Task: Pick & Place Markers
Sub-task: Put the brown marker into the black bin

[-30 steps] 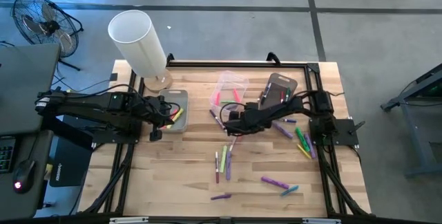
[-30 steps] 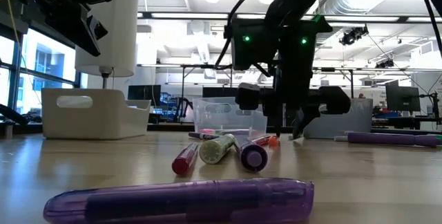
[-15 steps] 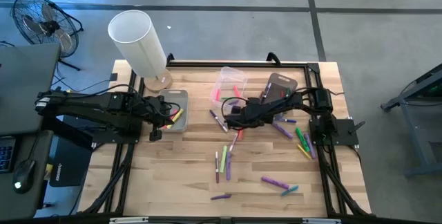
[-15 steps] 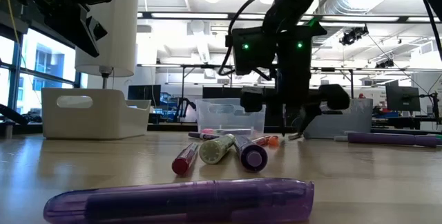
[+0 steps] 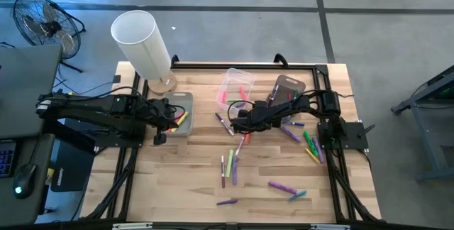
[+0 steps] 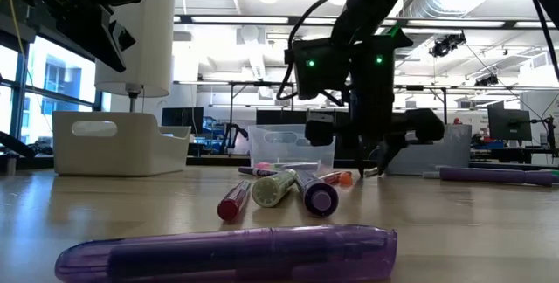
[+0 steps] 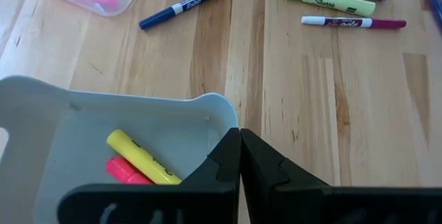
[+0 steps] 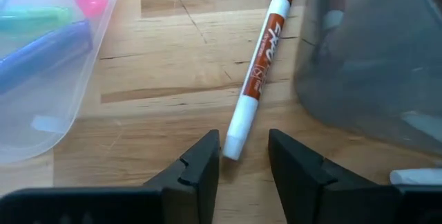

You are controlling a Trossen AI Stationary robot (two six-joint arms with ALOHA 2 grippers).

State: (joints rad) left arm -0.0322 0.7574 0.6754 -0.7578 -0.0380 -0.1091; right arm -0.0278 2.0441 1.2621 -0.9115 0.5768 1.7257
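Several markers (image 5: 230, 167) lie scattered on the wooden table. In the right wrist view a white marker with a brown cap (image 8: 259, 79) rests flat on the wood between a clear bin (image 8: 41, 58) and a grey bin (image 8: 373, 58). My right gripper (image 8: 238, 151) slants down over it, open, one fingertip on each side of its white end. My left gripper (image 7: 239, 144) hangs shut above the rim of a white bin (image 7: 103, 106). That bin holds a yellow marker (image 7: 141, 158) and a pink one (image 7: 124, 172). My right gripper's fingers stand on either side of the marker's white end (image 8: 233, 144). A gap shows on one side. The other finger (image 8: 207, 151) stands right beside the end; whether it touches, I cannot tell. The marker lies flat on the table.
A tall white lamp (image 5: 142, 42) stands at the far left behind the white bin (image 5: 181, 113). The clear bin (image 5: 237, 88) holds pink and green markers. More markers lie at the right (image 5: 308, 145) and near the front (image 5: 282, 186). A black frame rail (image 5: 241, 64) runs along the far edge.
My right gripper has edged a little toward the table's far edge and tipped slightly further down between the clear and grey bins.
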